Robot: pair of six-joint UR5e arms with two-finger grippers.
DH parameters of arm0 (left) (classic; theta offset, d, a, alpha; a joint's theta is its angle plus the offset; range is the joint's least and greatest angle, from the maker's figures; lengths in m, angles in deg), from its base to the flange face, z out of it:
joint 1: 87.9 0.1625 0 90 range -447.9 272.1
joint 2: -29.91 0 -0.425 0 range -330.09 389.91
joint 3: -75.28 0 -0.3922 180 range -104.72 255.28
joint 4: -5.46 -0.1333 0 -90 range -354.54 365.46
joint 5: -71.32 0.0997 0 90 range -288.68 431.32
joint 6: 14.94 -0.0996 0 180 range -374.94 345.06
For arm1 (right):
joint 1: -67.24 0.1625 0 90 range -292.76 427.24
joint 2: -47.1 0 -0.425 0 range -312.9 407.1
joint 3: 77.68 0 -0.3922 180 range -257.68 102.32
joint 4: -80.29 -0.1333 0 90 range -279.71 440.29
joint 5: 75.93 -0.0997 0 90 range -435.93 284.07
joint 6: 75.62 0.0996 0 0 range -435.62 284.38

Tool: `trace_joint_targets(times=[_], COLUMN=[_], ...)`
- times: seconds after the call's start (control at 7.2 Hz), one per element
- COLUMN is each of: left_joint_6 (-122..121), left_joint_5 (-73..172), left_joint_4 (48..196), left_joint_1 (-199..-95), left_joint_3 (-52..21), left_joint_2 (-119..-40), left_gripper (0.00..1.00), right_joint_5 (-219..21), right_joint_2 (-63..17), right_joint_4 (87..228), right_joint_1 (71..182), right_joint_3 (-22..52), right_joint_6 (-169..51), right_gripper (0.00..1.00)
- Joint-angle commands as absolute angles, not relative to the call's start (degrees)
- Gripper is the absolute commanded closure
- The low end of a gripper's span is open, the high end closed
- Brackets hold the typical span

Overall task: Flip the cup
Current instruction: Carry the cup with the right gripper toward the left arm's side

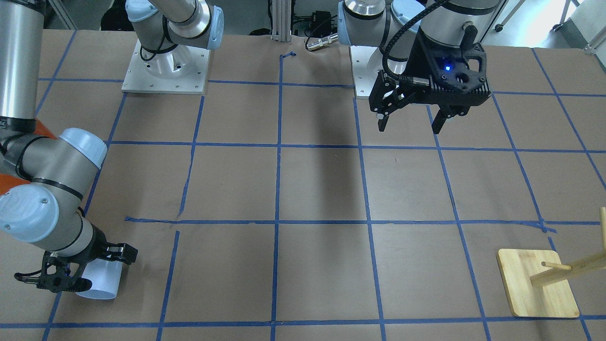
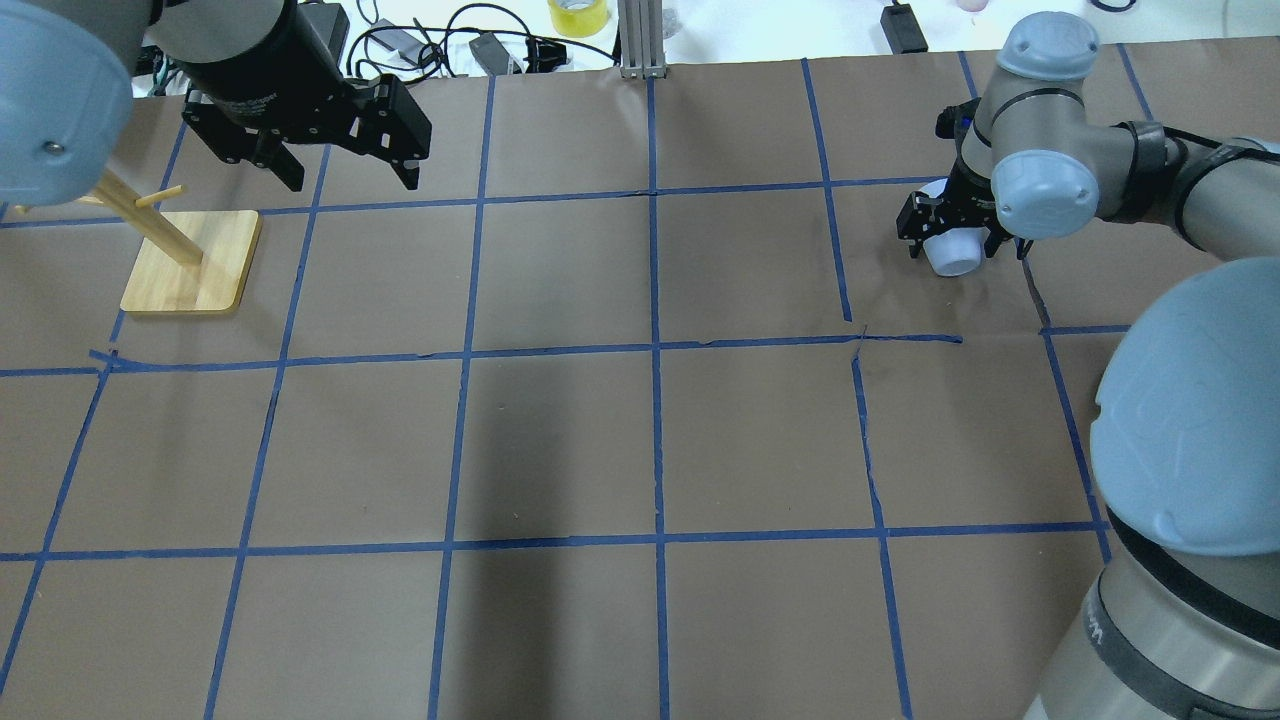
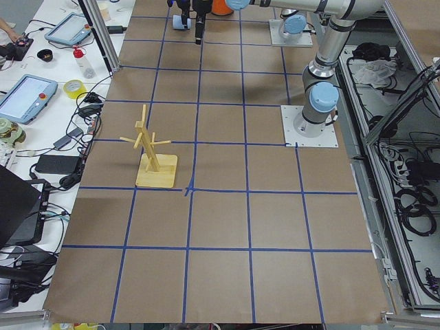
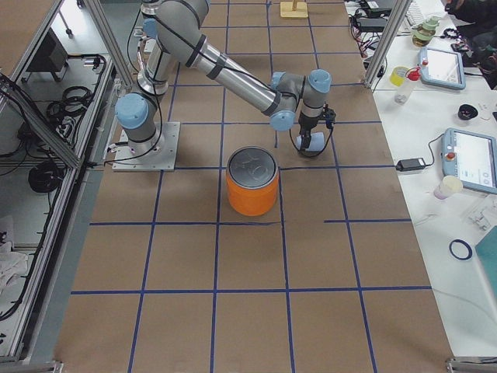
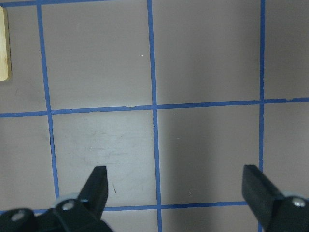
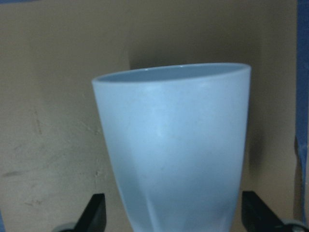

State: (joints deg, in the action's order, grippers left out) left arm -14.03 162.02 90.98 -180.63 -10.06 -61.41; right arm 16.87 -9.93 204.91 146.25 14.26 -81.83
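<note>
Early — right pincer (image 1: 104, 269) open, straddling cup (image 1: 102, 286) apparently on its side, ungripped | left pincer (image 1: 408, 129) open, idle | flip pending

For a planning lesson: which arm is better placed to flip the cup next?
Right. The right gripper straddles the cup, fingers open either side; the left gripper hovers open near the wooden stand, far across the table.

**Six cameras around one taped table**

The table (image 2: 560, 450) is viewed from behind and above, from the opposite side facing back, and from both ends at long range. A wooden stand (image 2: 215, 280) is shared: upper left in the overhead view, lower right in the front view. The wrist cameras are aimed close; the right one is filled by a cup (image 6: 174, 150).
</note>
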Motion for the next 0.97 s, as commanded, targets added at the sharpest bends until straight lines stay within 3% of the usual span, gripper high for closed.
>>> trace_joint_targets(times=[0.0, 0.28, 0.42, 0.83], left_joint_6=[-14.0, -14.1, -14.1, -14.1], left_joint_5=[162.0, 162.1, 162.0, 162.0], left_joint_4=[91.0, 91.1, 91.0, 91.0], left_joint_1=[-180.7, -180.6, -180.6, -180.7], left_joint_3=[-10.1, -10.1, -10.1, -10.1], left_joint_2=[-61.4, -61.4, -61.4, -61.4], left_gripper=[0.0, 0.0, 0.0, 0.0], right_joint_5=[16.5, 16.5, 16.6, 12.0], right_joint_2=[-9.4, -9.2, -9.5, -14.2], right_joint_4=[206.8, 207.4, 207.3, 207.1], right_joint_1=[146.3, 146.3, 146.3, 147.9], right_joint_3=[14.1, 13.5, 12.8, 12.7], right_joint_6=[-81.9, -81.9, -82.7, -92.5], right_gripper=[0.18, 0.56, 0.65, 0.67])
